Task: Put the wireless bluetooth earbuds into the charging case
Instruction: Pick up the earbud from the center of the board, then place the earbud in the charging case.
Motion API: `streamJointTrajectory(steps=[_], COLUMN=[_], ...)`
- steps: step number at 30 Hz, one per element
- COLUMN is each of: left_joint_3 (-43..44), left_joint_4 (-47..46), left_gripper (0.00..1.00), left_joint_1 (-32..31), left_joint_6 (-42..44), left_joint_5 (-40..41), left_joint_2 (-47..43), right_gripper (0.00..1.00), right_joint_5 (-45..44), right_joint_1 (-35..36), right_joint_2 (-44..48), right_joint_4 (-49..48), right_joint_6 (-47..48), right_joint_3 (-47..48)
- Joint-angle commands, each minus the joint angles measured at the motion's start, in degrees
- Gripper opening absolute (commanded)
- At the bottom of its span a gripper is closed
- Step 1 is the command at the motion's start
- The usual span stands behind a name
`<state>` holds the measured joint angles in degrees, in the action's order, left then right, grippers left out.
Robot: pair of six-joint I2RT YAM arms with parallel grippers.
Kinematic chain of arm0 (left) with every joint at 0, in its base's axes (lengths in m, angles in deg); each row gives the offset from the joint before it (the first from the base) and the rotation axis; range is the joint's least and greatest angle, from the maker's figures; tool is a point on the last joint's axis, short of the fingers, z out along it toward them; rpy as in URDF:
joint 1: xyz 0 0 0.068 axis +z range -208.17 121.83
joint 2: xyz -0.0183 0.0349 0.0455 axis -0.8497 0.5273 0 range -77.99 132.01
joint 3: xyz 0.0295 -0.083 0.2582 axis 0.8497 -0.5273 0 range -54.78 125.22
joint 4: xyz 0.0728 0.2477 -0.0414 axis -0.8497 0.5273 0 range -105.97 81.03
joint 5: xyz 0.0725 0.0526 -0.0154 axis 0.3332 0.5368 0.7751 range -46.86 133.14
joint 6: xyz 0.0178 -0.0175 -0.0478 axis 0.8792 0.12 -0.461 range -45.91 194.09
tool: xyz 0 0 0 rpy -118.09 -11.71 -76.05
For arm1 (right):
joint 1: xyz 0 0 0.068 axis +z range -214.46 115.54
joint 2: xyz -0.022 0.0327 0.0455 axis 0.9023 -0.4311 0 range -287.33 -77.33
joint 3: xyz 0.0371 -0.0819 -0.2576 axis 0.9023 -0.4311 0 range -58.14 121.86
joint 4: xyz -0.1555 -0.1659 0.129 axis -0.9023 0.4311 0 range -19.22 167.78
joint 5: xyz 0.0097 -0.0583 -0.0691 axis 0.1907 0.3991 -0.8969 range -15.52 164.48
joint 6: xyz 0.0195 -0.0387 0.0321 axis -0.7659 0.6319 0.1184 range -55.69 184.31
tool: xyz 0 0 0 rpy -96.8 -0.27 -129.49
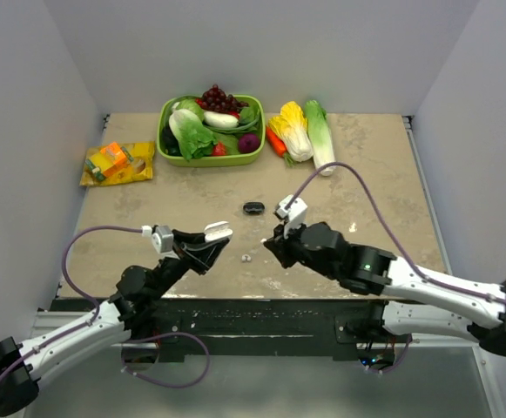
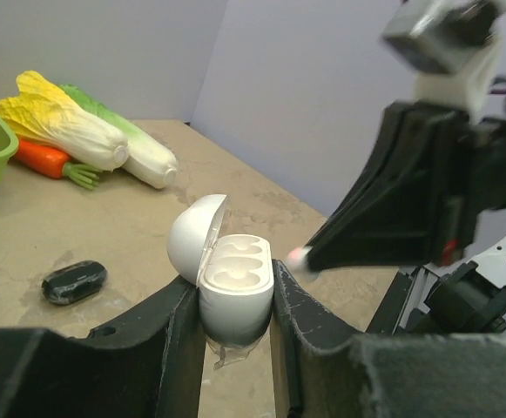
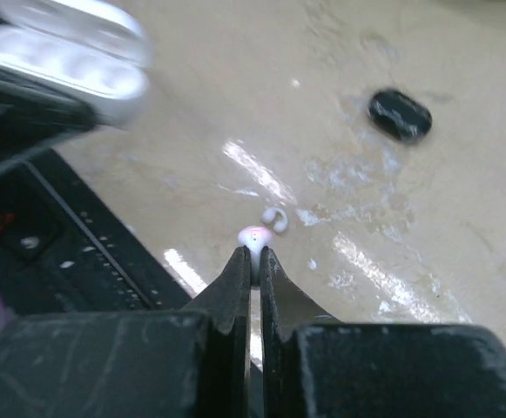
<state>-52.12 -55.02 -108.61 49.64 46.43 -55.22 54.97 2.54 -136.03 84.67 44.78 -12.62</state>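
**Figure.** Transfer of an earbud to the charging case, just ahead of insertion. The left tool [image 2: 235, 324] is clamped on the lower half of the white charging case [image 2: 235, 279]. The case is lifted off the bench [image 1: 148, 209] with its lid hinged open and both moulded wells bare. The right tool [image 3: 254, 258] is pinched together on a white earbud [image 3: 254, 235], gripped only at the very fingertips and held about a case's width to the right of the case. A second white earbud [image 3: 275, 219] lies on the bench below. A black oval object [image 1: 253, 207], probably another case, lies farther back.

Risks:
- (a) The pinch is shallow and the bud rounded, so a harder squeeze or a jolt could shoot it out onto the bench.
- (b) The bud's orientation in the fingers cannot be told, and a wrong pose would leave it perched on a well rather than seated.
- (c) The right fingers look broad beside the wells, so they may strike the rim or lid and twist the case in its clamp.
- (d) A firm downward push could slide the case through the left fingers.
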Motion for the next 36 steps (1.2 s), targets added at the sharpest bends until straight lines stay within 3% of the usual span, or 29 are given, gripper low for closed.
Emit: streamJointTrajectory(steps=[1, 3, 8, 11, 15, 21, 36], left_joint_3=[-6.17, -7.22, -6.7, -3.19, 3.56, 9.55, 13.52], left_joint_4=[-10.33, -17.35, -32.11, -34.86, -33.38, -26.44, -24.06], left_gripper=[0.0, 0.0, 0.0, 0.0, 0.0, 0.0, 0.0], left_joint_1=[-0.37, -0.45, -0.37, -0.45, -0.72, -2.03, -3.44], left_joint_6=[1.41, 2.38, 2.74, 1.42, 0.72, 3.44, 4.5], left_joint_5=[-2.05, -6.96, -22.23, -29.54, -33.96, -35.54, -41.08], left_joint_2=[4.47, 6.84, 15.01, 22.31, 29.51, 31.55, 33.49], right_gripper=[0.0, 0.0, 0.0, 0.0, 0.0, 0.0, 0.0], right_joint_5=[8.23, 17.55, 22.67, 25.48, 25.84, 26.19, 26.62], right_joint_1=[1.2, 1.55, 1.99, 2.08, 2.17, 2.17, 2.17], right_joint_2=[10.85, 12.02, 12.11, 12.9, 14.22, 15.72, 14.84], right_joint_4=[7.38, 8.43, 11.77, 12.48, 13.44, 13.88, 12.39], right_joint_6=[8.09, 11.43, 15.48, 16.01, 16.54, 16.54, 16.28], right_joint_3=[5.18, 6.94, 9.85, 10.38, 10.99, 10.38, 9.15])
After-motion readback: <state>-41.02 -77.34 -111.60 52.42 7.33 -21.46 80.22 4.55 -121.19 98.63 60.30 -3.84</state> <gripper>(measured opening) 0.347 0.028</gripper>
